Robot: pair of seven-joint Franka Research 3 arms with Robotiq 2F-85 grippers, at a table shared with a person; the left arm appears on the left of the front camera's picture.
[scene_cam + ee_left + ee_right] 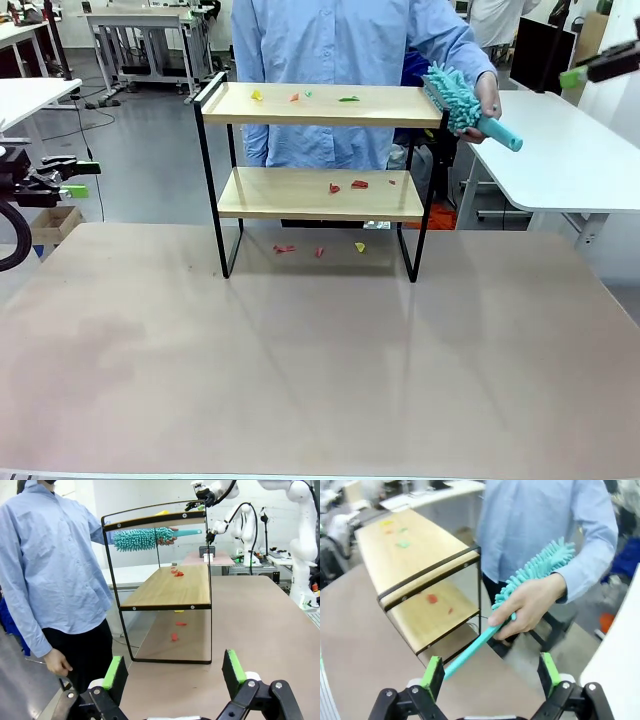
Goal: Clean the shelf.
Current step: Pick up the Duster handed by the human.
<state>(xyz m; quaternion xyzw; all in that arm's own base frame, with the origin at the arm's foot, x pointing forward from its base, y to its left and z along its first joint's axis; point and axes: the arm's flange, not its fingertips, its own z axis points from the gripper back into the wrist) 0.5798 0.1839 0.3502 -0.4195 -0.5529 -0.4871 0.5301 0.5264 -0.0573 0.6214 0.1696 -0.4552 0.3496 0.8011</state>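
Note:
The shelf (320, 106) stands at the table's far middle, with two wooden boards in a black frame. Small red, yellow and green scraps (295, 97) lie on its top board, red scraps (358, 184) on the lower board, and more on the table beneath. A person holds a teal fluffy duster (455, 95) at the top board's right end. My left gripper (80, 178) hovers open at the far left, off the table. My right gripper (585, 70) hangs open high at the right, close to the duster (535, 567) and the person's hand (530, 602). The left wrist view shows the shelf (165, 587) end-on.
The brown table (320, 360) stretches wide in front of the shelf. A white desk (570, 160) stands to the right behind it, and another white desk (30, 95) at the left. The person (340, 60) stands right behind the shelf.

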